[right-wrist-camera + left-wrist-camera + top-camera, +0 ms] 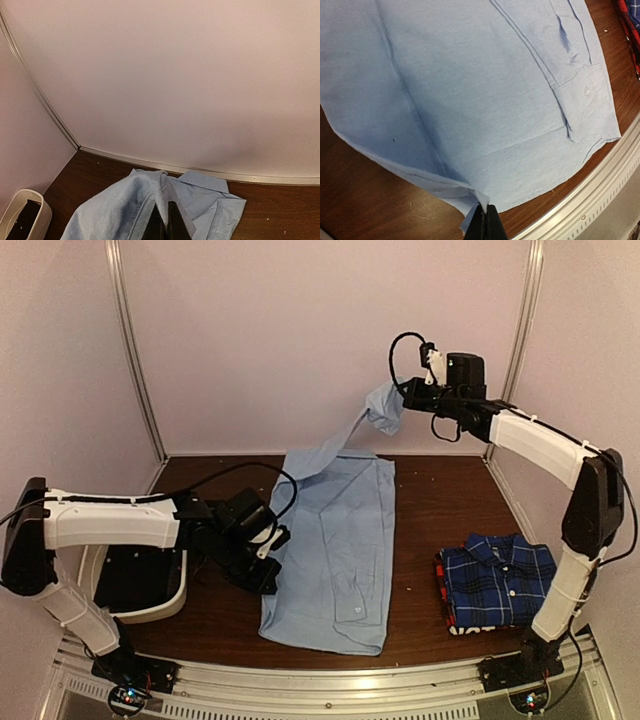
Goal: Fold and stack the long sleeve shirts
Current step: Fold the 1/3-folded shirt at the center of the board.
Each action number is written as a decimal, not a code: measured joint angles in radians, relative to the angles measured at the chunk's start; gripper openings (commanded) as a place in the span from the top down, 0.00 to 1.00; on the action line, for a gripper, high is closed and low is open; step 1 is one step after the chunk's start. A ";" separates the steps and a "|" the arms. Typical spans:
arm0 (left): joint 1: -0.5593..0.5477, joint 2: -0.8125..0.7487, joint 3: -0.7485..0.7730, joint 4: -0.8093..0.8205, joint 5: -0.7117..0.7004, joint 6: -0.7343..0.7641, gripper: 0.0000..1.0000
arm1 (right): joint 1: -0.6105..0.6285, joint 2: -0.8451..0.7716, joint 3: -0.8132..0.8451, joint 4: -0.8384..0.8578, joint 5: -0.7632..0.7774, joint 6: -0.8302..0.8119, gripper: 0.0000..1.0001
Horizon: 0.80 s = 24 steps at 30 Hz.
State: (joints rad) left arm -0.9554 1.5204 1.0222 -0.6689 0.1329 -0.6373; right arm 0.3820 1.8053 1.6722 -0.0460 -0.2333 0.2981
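Note:
A plain light blue shirt (340, 540) lies lengthwise on the middle of the table. My left gripper (272, 562) is shut on its left edge; the left wrist view shows the jaws (486, 212) pinching a fold of the hem, with the shirt (485, 95) spread beyond. My right gripper (403, 395) is shut on a sleeve (380, 410) and holds it high near the back wall; the right wrist view shows cloth (130, 205) draped over the shut jaws (165, 220). A folded blue-and-navy plaid shirt (498, 578) lies at the right on a red and black one (441, 595).
A white bin with black lining (135, 585) stands at the left under my left arm, and shows in the right wrist view (22, 217). The metal front rail (600, 200) runs close to the shirt's hem. Walls enclose the back and both sides.

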 measured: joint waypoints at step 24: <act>-0.084 0.249 0.171 0.013 0.180 0.165 1.00 | -0.132 -0.204 -0.174 -0.057 0.055 -0.082 1.00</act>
State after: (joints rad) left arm -1.0397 1.7691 1.1927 -0.6556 0.3130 -0.4725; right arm 0.2504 1.6009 1.4986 -0.1028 -0.1780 0.2161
